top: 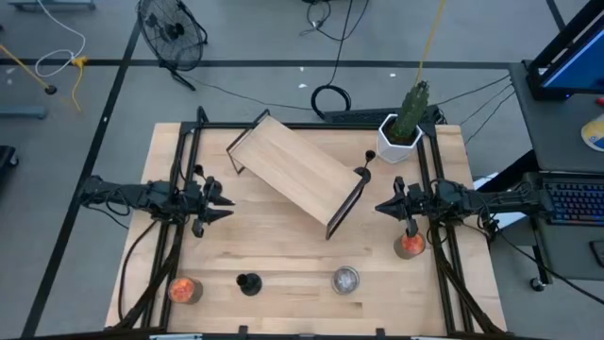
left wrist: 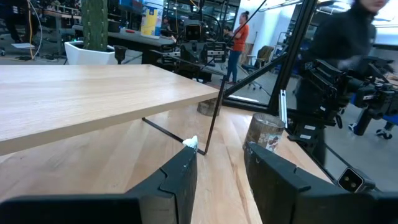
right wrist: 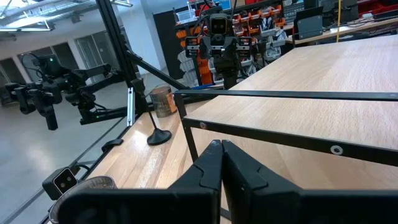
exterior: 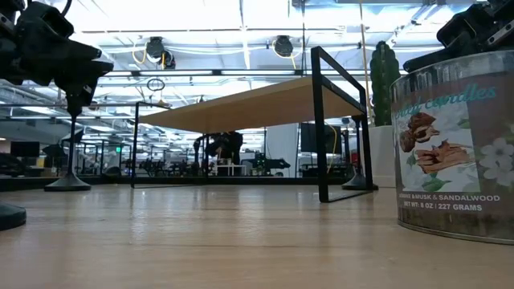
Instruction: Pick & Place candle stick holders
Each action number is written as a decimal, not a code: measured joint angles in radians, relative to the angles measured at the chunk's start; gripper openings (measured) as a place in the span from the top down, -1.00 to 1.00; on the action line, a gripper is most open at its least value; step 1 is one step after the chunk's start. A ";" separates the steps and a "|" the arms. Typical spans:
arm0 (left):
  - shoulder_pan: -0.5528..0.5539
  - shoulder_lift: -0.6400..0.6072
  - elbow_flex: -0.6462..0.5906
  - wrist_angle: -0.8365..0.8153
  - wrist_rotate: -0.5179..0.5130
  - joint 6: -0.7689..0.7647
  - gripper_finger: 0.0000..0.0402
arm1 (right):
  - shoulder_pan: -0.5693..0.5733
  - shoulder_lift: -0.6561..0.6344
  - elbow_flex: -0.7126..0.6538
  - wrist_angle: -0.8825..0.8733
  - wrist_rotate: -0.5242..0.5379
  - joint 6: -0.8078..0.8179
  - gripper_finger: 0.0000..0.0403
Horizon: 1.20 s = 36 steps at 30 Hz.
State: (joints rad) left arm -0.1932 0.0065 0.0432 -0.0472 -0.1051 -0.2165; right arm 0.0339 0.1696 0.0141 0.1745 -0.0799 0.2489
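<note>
Two orange glass cups stand on the table, one at the near left (top: 184, 289) and one beside my right arm (top: 409, 246). A black holder (top: 248, 282) and a silvery cup (top: 345, 280) stand on their bases near the front edge. The cup fills the right of the low view (exterior: 458, 152). Another black holder (top: 368, 157) stands by the wooden shelf's right end. My left gripper (top: 226, 206) is open and empty left of the shelf (top: 297, 175). My right gripper (top: 382, 207) is shut and empty right of it. Its wrist view shows the black holder (right wrist: 158, 134).
The wooden shelf on a black metal frame stands slantwise in the middle of the table. A white pot with a green cactus (top: 401, 132) stands at the far right. Bare wood lies between the shelf and the row of holders near the front edge.
</note>
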 joint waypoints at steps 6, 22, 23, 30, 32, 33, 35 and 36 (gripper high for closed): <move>0.000 0.000 0.000 0.000 0.000 0.000 0.31 | 0.000 0.000 0.000 0.000 0.000 0.000 1.00; 0.000 0.000 0.000 0.000 0.000 0.000 0.31 | 0.000 0.000 0.000 0.000 0.000 0.000 1.00; 0.000 0.000 0.000 0.000 0.000 0.000 0.31 | 0.000 0.000 0.000 0.000 0.000 0.000 1.00; 0.000 0.000 0.000 0.000 0.000 0.000 0.31 | 0.000 0.000 0.000 0.001 0.002 0.005 1.00; 0.000 0.000 0.000 0.000 0.000 0.000 0.31 | 0.000 0.000 0.000 0.017 0.000 0.048 1.00; 0.000 0.000 0.000 0.000 0.000 0.000 0.31 | 0.000 0.000 0.000 0.029 0.000 0.079 1.00; 0.000 0.000 0.000 0.000 0.000 0.000 0.31 | 0.000 0.000 0.000 0.057 0.000 0.136 1.00; 0.000 0.000 0.000 0.000 0.000 0.000 0.31 | 0.000 0.000 0.000 0.076 0.000 0.158 1.00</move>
State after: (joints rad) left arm -0.1930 0.0064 0.0433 -0.0475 -0.1051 -0.2167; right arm 0.0338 0.1696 0.0139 0.2509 -0.0795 0.4068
